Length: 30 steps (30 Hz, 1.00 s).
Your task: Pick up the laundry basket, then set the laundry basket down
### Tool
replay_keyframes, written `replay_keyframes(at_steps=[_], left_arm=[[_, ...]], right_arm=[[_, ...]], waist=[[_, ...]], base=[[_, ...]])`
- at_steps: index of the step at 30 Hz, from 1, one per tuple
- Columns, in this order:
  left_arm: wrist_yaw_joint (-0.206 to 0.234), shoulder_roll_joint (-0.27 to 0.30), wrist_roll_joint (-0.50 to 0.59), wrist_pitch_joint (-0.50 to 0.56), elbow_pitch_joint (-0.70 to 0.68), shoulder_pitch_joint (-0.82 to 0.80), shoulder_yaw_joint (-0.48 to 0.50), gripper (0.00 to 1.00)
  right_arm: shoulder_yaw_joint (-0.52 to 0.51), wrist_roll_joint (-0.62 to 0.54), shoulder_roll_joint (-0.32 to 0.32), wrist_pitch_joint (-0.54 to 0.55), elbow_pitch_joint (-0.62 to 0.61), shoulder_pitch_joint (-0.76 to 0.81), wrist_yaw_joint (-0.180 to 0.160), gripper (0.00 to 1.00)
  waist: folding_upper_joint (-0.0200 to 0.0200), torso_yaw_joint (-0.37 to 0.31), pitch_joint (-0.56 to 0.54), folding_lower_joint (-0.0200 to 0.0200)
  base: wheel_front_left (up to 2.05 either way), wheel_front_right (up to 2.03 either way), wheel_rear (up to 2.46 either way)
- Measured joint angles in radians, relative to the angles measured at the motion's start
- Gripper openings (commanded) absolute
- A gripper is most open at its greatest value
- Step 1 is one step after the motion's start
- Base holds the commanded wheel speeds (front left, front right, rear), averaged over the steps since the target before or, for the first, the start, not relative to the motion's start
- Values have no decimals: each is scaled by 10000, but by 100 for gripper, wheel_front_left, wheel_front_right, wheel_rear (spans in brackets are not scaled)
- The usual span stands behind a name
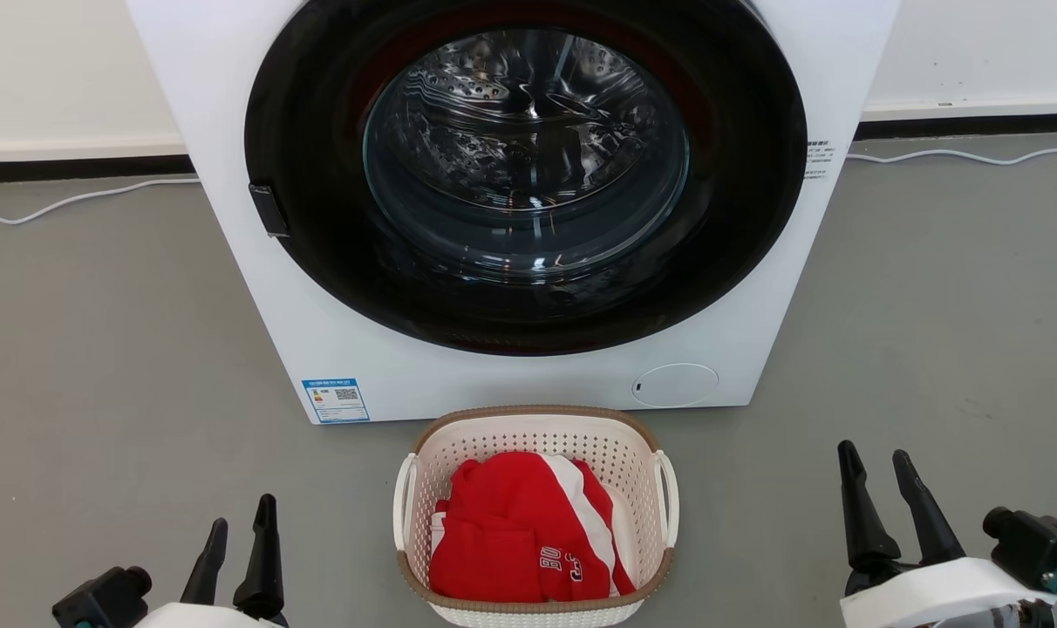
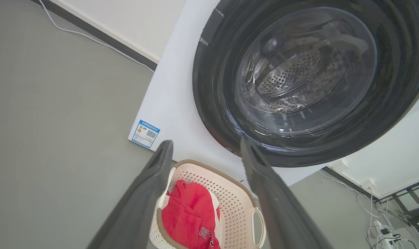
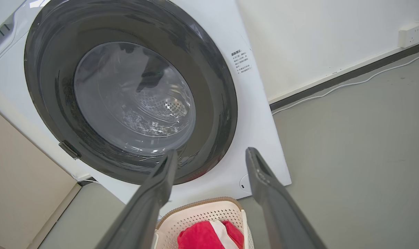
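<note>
Finding: laundry basket midway between both pincers.
It stands on the floor before the washing machine, handles facing left and right; left pincer and right pincer, both spread and empty, flank it without touching.

Left gripper low left, fingers up, jaws parted, empty. Right gripper low right (tips higher in head view), fingers up, jaws parted, empty.
</note>
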Motion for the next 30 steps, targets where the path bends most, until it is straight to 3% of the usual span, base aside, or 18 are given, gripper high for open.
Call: replay_keyframes(at_steps=[30], left_arm=[[-13,249,3459,-788,-270,240,65,100]], right_arm=[[-130,-3542,-33,-826,15,11,2,100]], waist=[[0,20,13,0]], base=[[0,0,0]])
